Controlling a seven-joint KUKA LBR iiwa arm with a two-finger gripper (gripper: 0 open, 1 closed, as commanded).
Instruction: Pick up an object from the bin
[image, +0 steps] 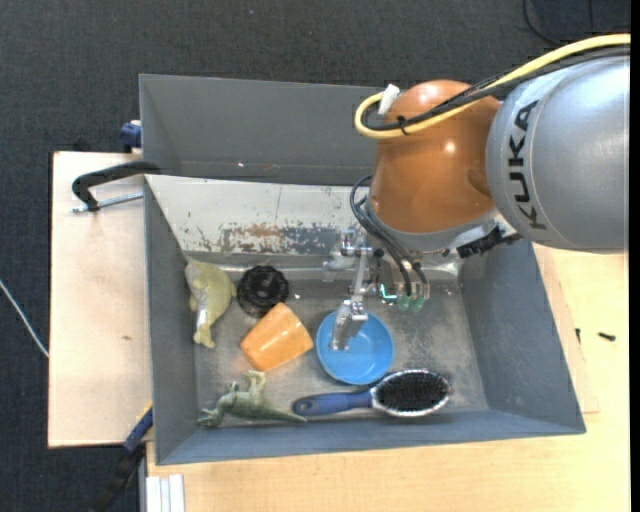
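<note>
My gripper (346, 336) hangs below the orange wrist cover, its tip down at the upper left part of a blue round dish (362, 355) in the middle of the bin floor. Nothing shows in its grasp. An orange cup-like piece (276, 339) lies tipped just left of the dish. Along the front wall, right below the dish, lies a hairbrush (385, 396) with a blue handle and black bristle head.
A black round cap (262, 287) and a pale yellow-green toy figure (208, 298) lie at the left back. A green lizard toy (240, 405) sits in the front left corner. The arm covers the bin's back right part.
</note>
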